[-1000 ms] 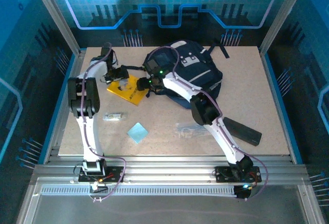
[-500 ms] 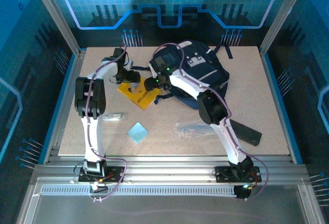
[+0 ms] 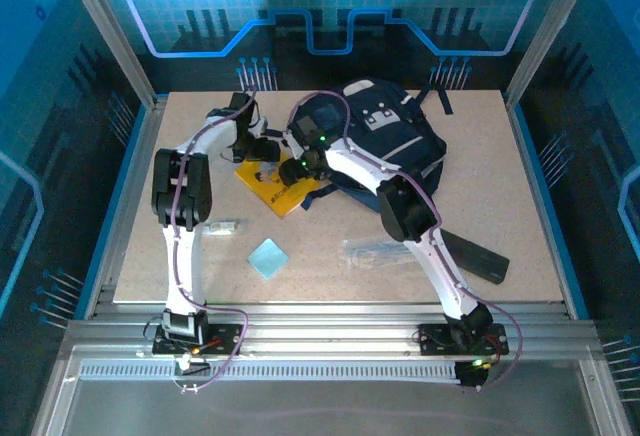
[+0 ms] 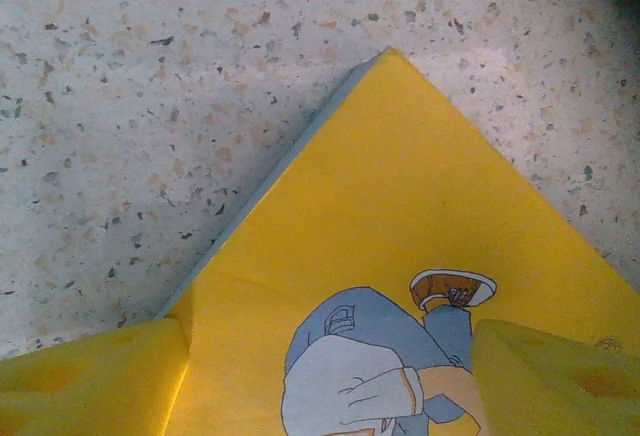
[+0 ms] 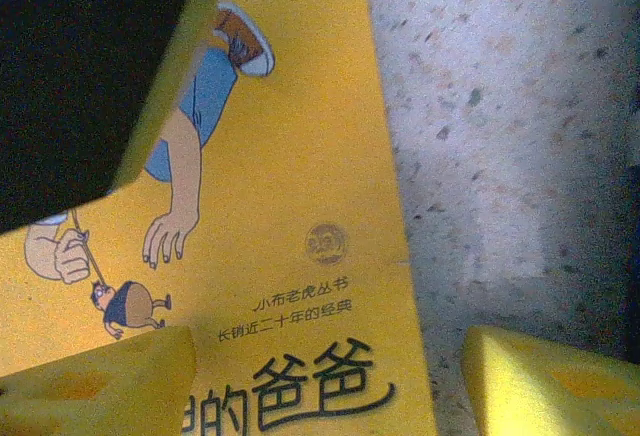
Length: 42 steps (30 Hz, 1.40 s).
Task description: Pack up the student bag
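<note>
Your arms have slid the flat yellow picture book (image 3: 272, 188) up beside the large navy fabric backpack (image 3: 385, 131) at the desk's (image 3: 520, 206) far side; left jaws and right jaws stand open over the book, so packing looks close.

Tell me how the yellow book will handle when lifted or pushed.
The yellow picture book looks thin, so it would probably sag if lifted by one edge. Lying flat on the table, it should slide rather than tip. Its smooth cover may be slippery.
</note>
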Tool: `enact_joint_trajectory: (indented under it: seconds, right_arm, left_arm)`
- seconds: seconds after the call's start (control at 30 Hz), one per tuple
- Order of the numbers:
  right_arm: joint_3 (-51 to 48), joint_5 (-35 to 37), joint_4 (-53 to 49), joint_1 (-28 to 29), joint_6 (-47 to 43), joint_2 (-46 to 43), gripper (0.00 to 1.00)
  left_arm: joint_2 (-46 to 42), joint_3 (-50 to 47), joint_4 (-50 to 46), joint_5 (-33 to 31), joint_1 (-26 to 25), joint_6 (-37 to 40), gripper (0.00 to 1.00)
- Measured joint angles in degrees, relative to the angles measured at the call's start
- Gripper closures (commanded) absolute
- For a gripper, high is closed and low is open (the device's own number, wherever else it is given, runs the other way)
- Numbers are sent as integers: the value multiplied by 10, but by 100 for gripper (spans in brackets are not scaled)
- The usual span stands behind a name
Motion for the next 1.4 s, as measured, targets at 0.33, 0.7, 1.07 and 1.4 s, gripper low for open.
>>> enact_joint_trajectory:
  seconds: [0.33, 0.7, 1.07, 1.4]
  right_arm:
    - [-83, -100, 30, -6, 15, -50, 32]
    - [-152, -253, 135, -38, 120, -96, 35]
    - [-167, -295, 193, -41, 206, -86, 46]
    - [-179, -281, 185, -38, 260, -69, 92]
  left_arm:
    - [1, 2, -1, -5, 0, -34, 23]
    - [2, 4, 0, -8, 0, -58, 22]
    - [2, 3, 5, -8, 0, -83, 22]
    - [-27, -45, 53, -6, 1, -123, 17]
